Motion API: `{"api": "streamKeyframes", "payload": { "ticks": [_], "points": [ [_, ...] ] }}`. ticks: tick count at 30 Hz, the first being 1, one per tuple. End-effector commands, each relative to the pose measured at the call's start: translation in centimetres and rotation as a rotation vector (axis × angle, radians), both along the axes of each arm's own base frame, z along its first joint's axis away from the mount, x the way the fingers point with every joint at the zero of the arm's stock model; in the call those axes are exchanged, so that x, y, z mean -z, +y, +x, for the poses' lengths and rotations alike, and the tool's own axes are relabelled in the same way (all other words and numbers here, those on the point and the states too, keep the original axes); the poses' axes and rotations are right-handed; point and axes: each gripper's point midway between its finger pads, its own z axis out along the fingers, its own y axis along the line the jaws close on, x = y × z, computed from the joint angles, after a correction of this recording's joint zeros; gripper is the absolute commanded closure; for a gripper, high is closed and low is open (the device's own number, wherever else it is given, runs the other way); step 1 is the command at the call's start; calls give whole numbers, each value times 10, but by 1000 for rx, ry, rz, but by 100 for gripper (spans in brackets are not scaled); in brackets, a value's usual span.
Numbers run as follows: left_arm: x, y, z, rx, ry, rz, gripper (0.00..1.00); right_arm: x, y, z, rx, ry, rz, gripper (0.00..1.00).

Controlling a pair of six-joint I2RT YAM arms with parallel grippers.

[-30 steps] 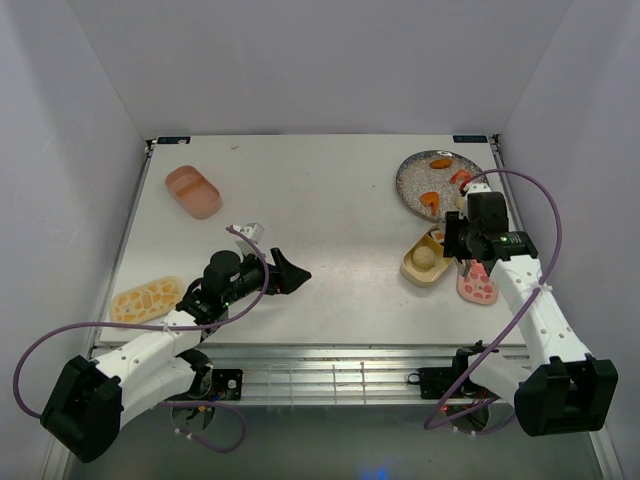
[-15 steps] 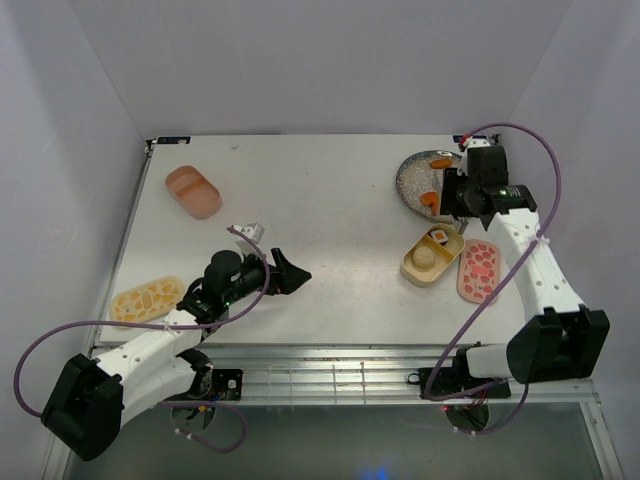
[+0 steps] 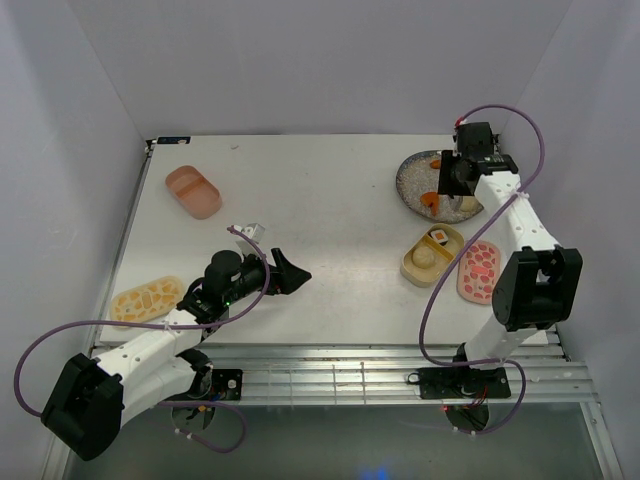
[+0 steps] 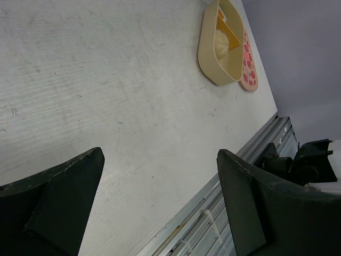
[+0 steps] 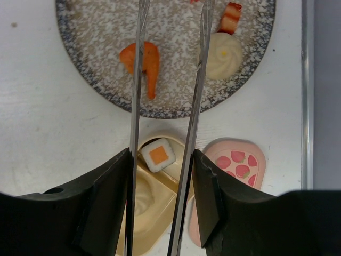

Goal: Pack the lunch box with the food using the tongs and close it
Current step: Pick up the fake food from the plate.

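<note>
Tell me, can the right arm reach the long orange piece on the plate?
Probably yes: the tongs in its fingers hang over the plate, one blade above that orange piece, nothing between.

Left gripper (image 4: 160,154): black fingers (image 4: 58,197) spread wide at lower left and lower right, scratched white table (image 4: 106,80) showing between them. Upper right: tan-yellow tray (image 4: 212,58) holding a cream bun (image 4: 224,38) beside its divider, with a pink pebble-patterned lid (image 4: 248,69) touching its right side. A metal rail (image 4: 229,213) borders the table at lower right.

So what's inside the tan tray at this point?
Tan tray: one compartment holds a white square piece with an orange centre, the other a cream bun. In the right wrist view, the jaws cover part of the bun.
</note>
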Motion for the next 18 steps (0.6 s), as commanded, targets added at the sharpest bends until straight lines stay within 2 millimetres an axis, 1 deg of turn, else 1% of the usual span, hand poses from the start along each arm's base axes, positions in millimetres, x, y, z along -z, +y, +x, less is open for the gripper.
{"api": "streamKeyframes", "payload": {
  "ticks": [1,3,4,5,6,7,9,18],
  "points": [
    [-8,-3,-1,17,-24,-11,2,-12,-21,16,150,-59,15,47],
    [-8,-3,-1,14,-26,-11,2,-2,-26,22,187,-42,19,48],
    [-9,-3,-1,14,-28,-13,2,0,-25,25,192,-38,26,48],
    [-9,-2,-1,13,-31,-12,2,7,-25,29,197,-23,27,48],
    [-9,-2,-1,10,-31,-11,2,6,-25,33,197,-28,32,50],
    [-10,-2,-1,10,-32,-13,2,9,-22,35,191,-22,41,51],
    [-10,-2,-1,13,-32,-13,2,14,-22,39,198,-17,43,52],
    [-10,-2,-1,11,-31,-14,2,32,-25,43,210,-9,39,54]
  ]
}}
